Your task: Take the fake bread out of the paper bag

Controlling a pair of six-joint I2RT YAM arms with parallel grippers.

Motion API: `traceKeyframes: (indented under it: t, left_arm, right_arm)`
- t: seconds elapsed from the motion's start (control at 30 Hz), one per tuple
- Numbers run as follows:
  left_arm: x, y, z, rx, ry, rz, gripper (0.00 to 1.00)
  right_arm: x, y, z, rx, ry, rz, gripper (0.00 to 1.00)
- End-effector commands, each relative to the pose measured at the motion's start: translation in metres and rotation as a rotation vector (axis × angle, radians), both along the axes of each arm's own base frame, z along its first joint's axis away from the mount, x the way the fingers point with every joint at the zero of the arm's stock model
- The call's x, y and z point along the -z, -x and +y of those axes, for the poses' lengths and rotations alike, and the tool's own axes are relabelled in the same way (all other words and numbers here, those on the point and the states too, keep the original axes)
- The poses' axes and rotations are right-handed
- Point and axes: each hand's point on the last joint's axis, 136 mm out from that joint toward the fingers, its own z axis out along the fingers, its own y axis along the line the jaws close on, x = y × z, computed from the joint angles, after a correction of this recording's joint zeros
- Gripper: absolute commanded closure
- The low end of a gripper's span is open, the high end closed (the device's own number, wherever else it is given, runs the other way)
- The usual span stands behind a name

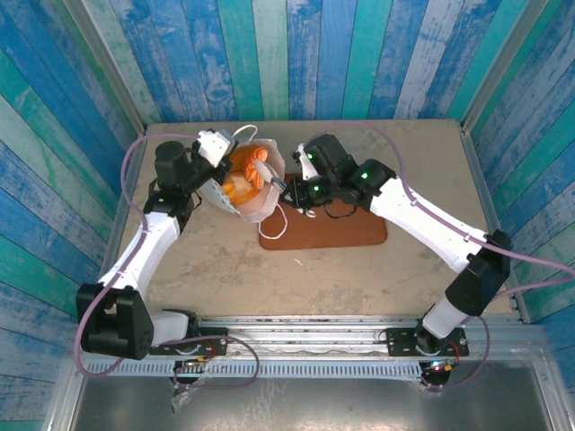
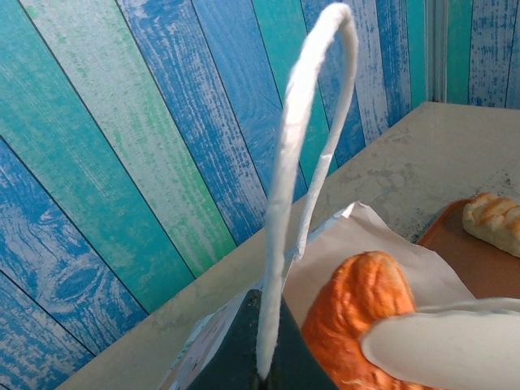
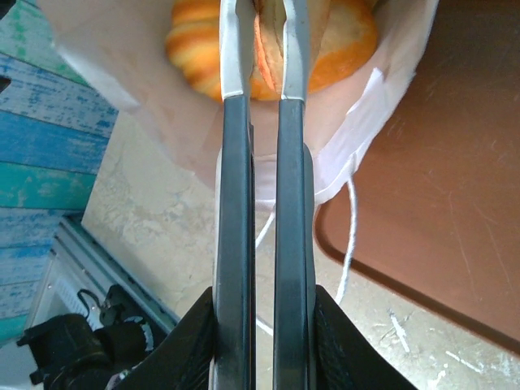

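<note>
at eleven o'clock, right gripper point(image 3: 262, 32) pinched a toy loaf point(image 3: 333, 45) inside the paper bag point(image 3: 162, 122) — light, stiff, slick, we judged; left gripper point(image 2: 260, 366) clamped the bag.

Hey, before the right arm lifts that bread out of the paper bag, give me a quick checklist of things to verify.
1. Right tool shut on a fake bread inside the bag: ok.
2. Left tool pinching the paper bag at its cord handle: ok.
3. Bag mouth open towards the right tool: ok.
4. Bare space on the tray for setting the bread down: ok.
5. Grip firm enough to lift: cannot tell.
6. The bag's other cord clear of the right tool: cannot tell.
</note>
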Motion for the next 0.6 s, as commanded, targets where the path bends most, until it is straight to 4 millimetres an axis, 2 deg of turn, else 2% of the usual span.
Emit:
traceKeyframes:
  t: [0.0, 0.57]
  left_arm:
    - [0.002, -0.007, 0.0, -0.014, 0.02, 0.003, 1.0]
    - [0.008, -0.004, 0.003, -0.037, 0.046, 0.007, 1.0]
  right_arm:
    - [-0.033, 0.01, 0.005, -0.037, -0.106, -0.067, 0.81]
    - [-0.044, 0.056, -0.037, -0.036, -0.221, -0.11, 0.82]
